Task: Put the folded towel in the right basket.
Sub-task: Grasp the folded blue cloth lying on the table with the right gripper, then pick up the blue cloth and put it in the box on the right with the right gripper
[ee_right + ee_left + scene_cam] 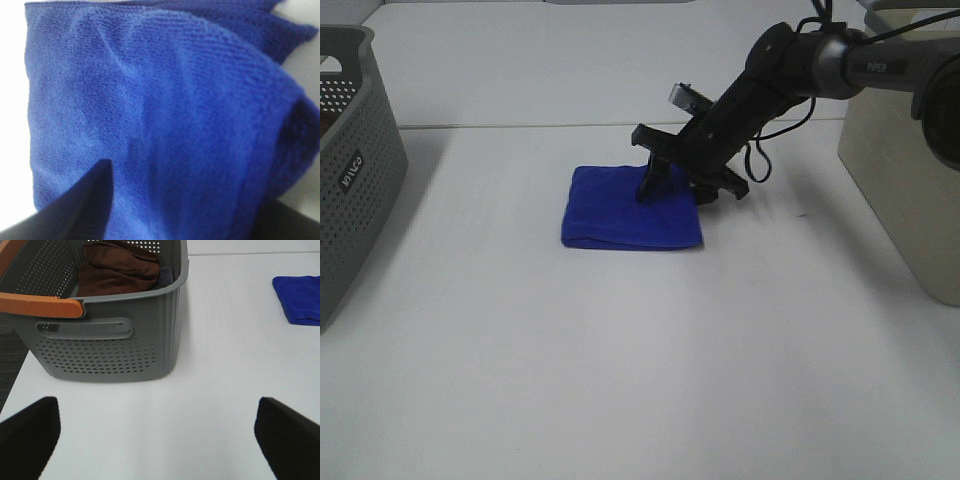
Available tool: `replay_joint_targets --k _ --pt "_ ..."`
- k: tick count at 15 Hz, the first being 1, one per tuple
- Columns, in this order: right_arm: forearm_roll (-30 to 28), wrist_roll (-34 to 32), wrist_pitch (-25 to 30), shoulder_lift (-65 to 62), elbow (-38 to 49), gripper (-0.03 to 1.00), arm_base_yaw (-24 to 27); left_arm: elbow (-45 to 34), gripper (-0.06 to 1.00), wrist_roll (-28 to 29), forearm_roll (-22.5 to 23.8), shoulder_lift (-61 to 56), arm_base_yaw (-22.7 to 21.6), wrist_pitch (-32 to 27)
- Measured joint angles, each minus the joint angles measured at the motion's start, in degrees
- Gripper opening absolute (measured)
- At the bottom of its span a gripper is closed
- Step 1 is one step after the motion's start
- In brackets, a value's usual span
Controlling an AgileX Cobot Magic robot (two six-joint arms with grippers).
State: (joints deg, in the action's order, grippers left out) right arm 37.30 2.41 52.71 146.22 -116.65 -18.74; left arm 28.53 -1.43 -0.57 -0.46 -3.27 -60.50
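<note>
A folded brown cloth is held in the grey perforated basket at the left, which is fitted with an orange handle. The inside of the beige basket at the right cannot be seen. The folded blue towel is laid flat on the white table between the two baskets, its plush surface ridged. The right gripper is set down on the towel's rear right part with its jaws spread. The left gripper is held wide open over bare table.
</note>
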Motion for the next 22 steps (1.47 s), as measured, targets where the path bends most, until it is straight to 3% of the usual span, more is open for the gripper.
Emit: replay_joint_targets --k 2,3,7,11,13,17,19,22 --pt "1.0 0.0 -2.7 1.0 0.0 0.21 -2.2 0.0 0.98 0.0 0.0 0.0 0.0 0.0" --pt "1.2 0.0 -3.2 1.1 0.0 0.12 -2.6 0.0 0.98 0.0 0.0 0.0 0.0 0.0" --pt "0.7 1.5 -0.8 0.3 -0.3 0.12 -2.4 0.0 0.98 0.0 0.0 0.0 0.0 0.0" --pt "-0.6 3.4 12.5 -8.2 -9.8 0.12 1.8 0.0 0.98 0.0 0.0 0.0 0.0 0.0" --pt "-1.3 3.9 15.9 -14.3 -15.7 0.12 6.4 0.0 0.98 0.0 0.0 0.0 0.0 0.0" --pt "-2.7 3.8 16.5 -23.7 -20.0 0.12 20.5 0.0 0.98 0.0 0.0 0.0 0.0 0.0" --pt "-7.6 3.0 16.5 -26.9 -19.7 0.12 27.7 0.0 0.98 0.0 0.0 0.0 0.0 0.0" --pt "-16.3 3.0 16.8 -28.2 -16.7 0.12 33.6 0.0 0.98 0.0 0.0 0.0 0.0 0.0"
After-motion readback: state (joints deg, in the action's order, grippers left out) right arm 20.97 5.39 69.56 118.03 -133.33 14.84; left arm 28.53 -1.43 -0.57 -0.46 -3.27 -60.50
